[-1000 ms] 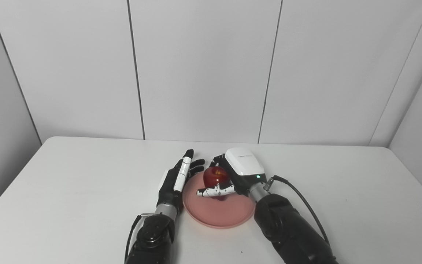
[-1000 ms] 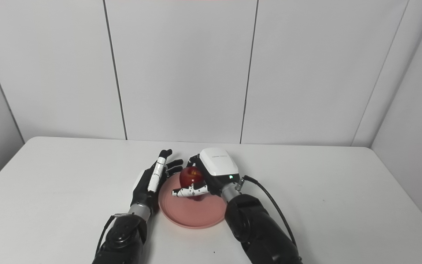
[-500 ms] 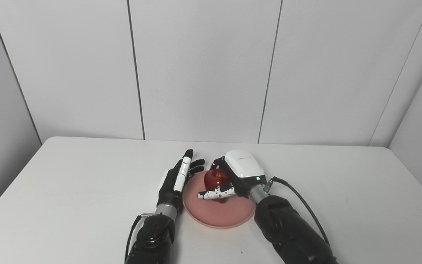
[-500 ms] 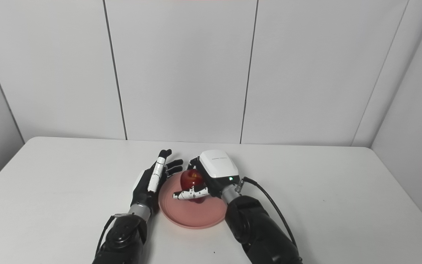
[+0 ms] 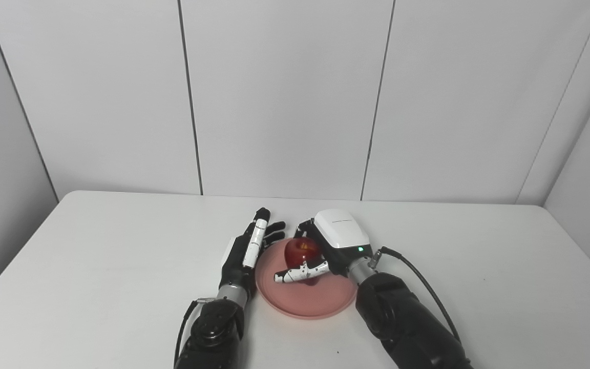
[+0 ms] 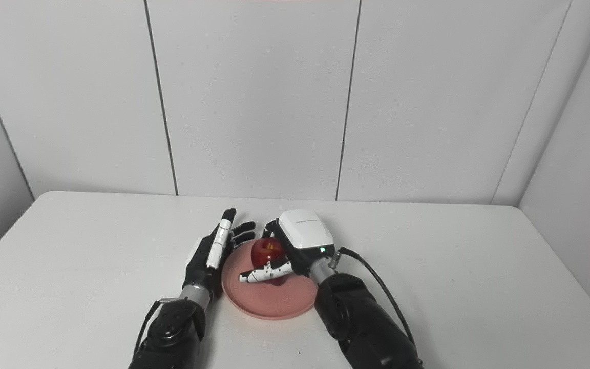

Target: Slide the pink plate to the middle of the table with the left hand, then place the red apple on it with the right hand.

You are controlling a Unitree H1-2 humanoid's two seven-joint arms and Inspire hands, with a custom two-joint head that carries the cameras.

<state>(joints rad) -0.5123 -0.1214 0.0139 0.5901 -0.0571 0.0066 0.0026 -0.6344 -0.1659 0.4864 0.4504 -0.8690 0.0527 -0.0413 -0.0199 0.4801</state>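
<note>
The pink plate (image 5: 320,300) lies near the middle of the white table. My right hand (image 5: 328,246) is over the plate's far part, shut on the red apple (image 5: 300,250). Its thumb crosses in front of the apple and its fingers curl behind it. The apple sits low over the plate; its underside is hidden, so I cannot tell whether it touches. My left hand (image 5: 246,248) is open, with straight fingers pointing away from me, and lies against the plate's left rim.
The white table (image 5: 95,256) runs wide on both sides, bounded by grey wall panels at the back and sides. A black cable (image 5: 423,279) loops from my right wrist over the table to the right of the plate.
My right hand has sunk a little with the apple toward the plate, and its thumb tip has swung slightly down and to the left. The left hand and plate have stayed put.
</note>
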